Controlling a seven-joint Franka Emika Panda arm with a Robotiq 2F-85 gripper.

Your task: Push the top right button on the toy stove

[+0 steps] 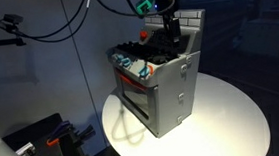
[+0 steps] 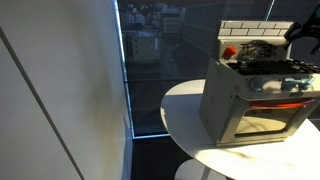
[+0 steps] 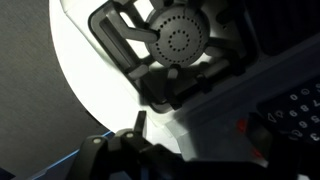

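The silver-grey toy stove (image 1: pixel 166 91) stands on a round white table (image 1: pixel 232 111), and it shows in both exterior views (image 2: pixel 225 100). Its brick-pattern back wall (image 2: pixel 245 28) rises behind the black burners. My gripper (image 1: pixel 173 30) hangs just above the stove top near the back wall, with its fingers wide apart and empty. In the wrist view a black burner (image 3: pixel 180 40) fills the top. The dark control panel (image 3: pixel 295 105) with small buttons and a red mark lies at the right. Two dark fingertips show low in that view.
The table edge (image 2: pixel 190 120) drops off round the stove. Black cables hang at the upper left (image 1: pixel 36 31), and clamps sit on the robot's black stand. A window (image 2: pixel 150 60) and a white wall (image 2: pixel 60 90) stand beside the table.
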